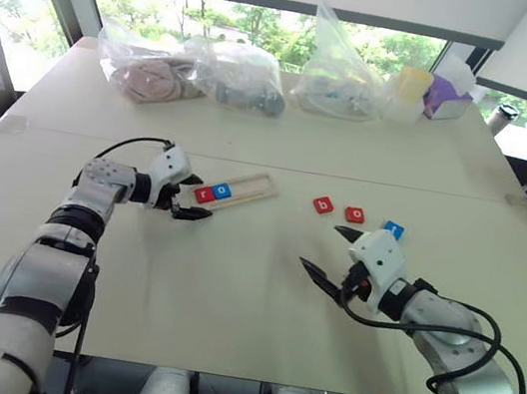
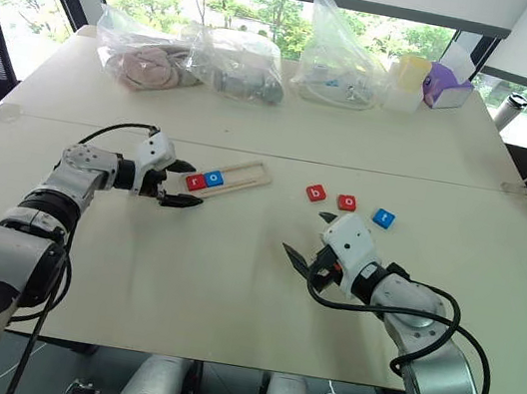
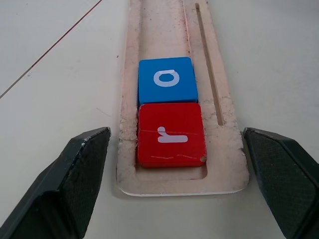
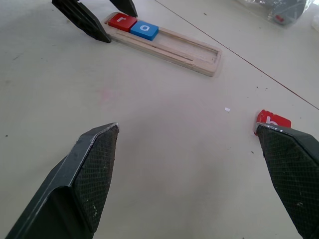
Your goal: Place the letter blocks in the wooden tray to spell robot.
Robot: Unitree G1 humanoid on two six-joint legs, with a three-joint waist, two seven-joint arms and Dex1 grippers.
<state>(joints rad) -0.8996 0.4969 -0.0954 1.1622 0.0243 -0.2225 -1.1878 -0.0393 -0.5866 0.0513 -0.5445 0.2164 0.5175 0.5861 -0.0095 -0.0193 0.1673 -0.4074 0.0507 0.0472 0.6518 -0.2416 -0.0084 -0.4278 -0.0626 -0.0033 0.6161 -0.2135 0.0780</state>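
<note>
At the tray's (image 3: 225,164) near end sit two blocks — red r (image 3: 171,135) and blue o (image 3: 167,80), touching, the r against the end rail. The left claw (image 3: 174,179) straddles that end, fingers apart on either side, touching neither tray nor block. Off to the right on the surface (image 1: 227,292) lie red b (image 1: 323,205), red o (image 1: 355,214) and blue t (image 1: 394,229) in a loose row. The right claw (image 1: 325,250) hovers near them — spread wide, empty.
</note>
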